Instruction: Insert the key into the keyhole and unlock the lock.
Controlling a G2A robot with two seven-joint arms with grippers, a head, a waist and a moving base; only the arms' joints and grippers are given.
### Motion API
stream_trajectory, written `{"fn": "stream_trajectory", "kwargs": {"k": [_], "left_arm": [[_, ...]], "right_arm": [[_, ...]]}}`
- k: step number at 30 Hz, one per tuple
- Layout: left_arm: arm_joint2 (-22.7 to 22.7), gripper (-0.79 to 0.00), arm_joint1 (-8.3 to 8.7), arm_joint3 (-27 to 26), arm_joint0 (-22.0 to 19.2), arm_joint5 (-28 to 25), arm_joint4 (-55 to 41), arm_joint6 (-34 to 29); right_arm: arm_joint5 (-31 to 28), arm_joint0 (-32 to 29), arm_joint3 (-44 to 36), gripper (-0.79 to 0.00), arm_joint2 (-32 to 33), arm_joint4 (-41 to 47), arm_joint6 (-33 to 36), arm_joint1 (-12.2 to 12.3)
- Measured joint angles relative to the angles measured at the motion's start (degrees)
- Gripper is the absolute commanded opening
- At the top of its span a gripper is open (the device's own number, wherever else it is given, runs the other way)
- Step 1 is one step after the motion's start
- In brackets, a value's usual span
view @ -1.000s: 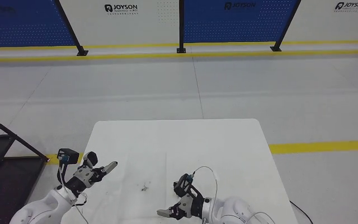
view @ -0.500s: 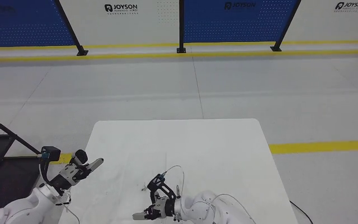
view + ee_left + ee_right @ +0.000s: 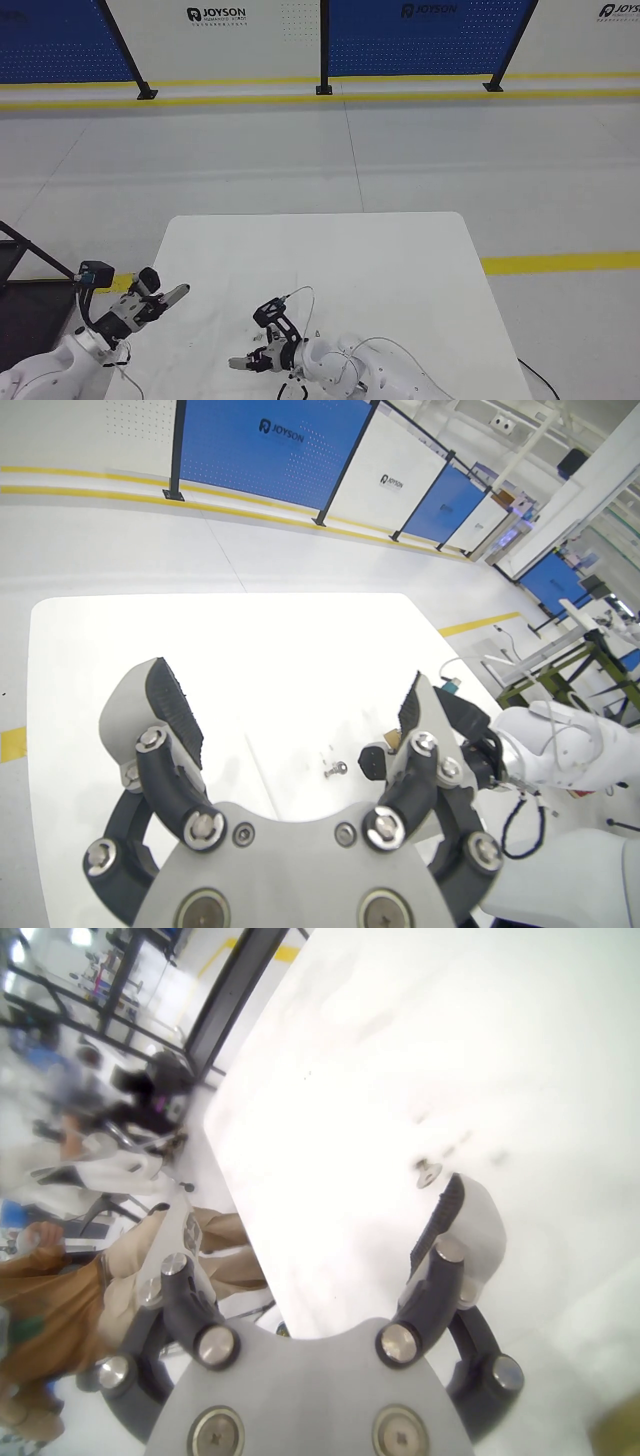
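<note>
Spotted key (image 3: 336, 770) flat on table (image 3: 400, 250), near front edge, left of middle. Logged right gripper (image 3: 320, 1208) spread wide, one fingertip (image 3: 475, 1213) just beside key. Logged left gripper (image 3: 287, 680) near left edge, fingers likewise apart, well away from key.

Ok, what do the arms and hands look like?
The left arm and right arm are white-shelled. The left hand and right hand match: grey metal plate, black links with silver screws, pale fingers with ribbed black pads. A thin pale cable loops off the right wrist.
</note>
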Motion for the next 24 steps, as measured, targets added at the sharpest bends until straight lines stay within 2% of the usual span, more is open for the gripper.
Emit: {"fn": "stream_trajectory", "kwargs": {"k": [6,12,19,24], "left_arm": [[2.87,0.000,0.16,-3.34,0.50,0.63,7.53,-2.39],[7.62,0.000,0.31,-10.45,2.47,3.78,16.73,-8.22],[18.13,0.000,0.23,-17.95,3.82,11.34,30.04,-15.87],[25.87,0.000,-0.04,-19.32,2.72,18.26,39.87,-18.78]], "right_arm": [[-0.94,-6.07,-6.89,0.000,5.92,-4.81,-3.56,3.43],[-5.41,-14.80,-14.44,0.000,15.38,-7.43,-7.17,7.53],[-14.58,-24.42,-18.13,0.000,26.98,-6.07,-12.23,11.09],[-18.31,-29.24,-19.07,0.000,32.55,-5.52,-16.90,12.39]]}}
